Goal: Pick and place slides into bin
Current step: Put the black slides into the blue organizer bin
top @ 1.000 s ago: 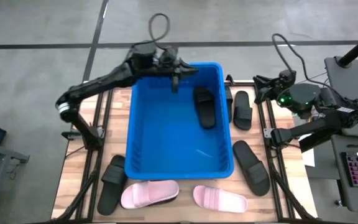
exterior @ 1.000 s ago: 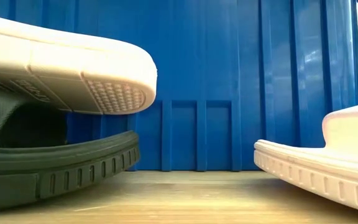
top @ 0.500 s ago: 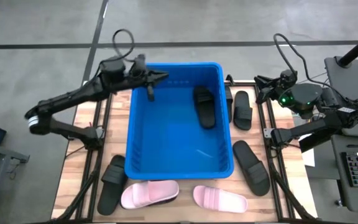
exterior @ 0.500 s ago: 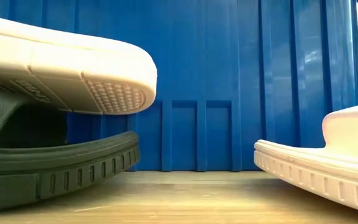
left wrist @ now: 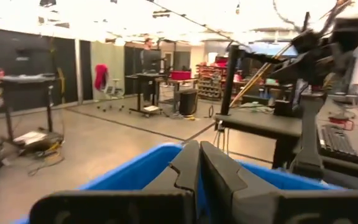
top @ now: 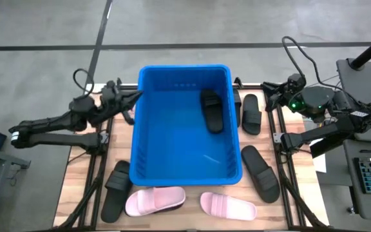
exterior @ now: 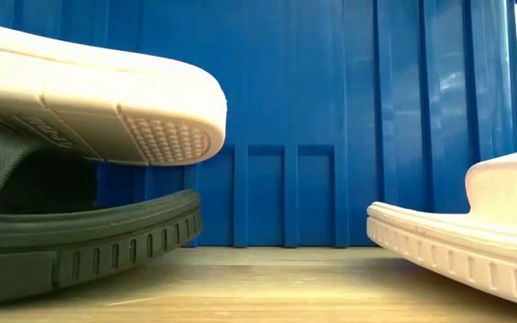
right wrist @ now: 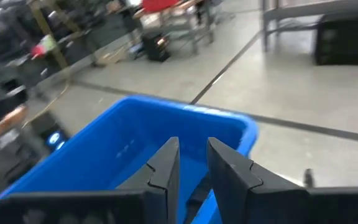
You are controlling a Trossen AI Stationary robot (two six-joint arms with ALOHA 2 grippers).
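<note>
One black slide (top: 212, 110) is seen lying inside the blue bin (top: 185, 175), toward its two o'clock corner, while the bin is set at the middle of the wooden counter (top: 76, 183). Around the bin, three more black slides (top: 251, 113) (top: 261, 172) are laid on the counter at three and four o'clock, a fifth black slide (top: 115, 189) at seven o'clock, and two pink slides (top: 154, 200) (top: 228, 205) at six o'clock. The left claw (top: 136, 96) is held closed and empty just outside the bin's rim at ten o'clock, and the right claw (top: 266, 91) is parked at two o'clock with its fingers (right wrist: 166, 163) slightly parted around nothing.
</note>
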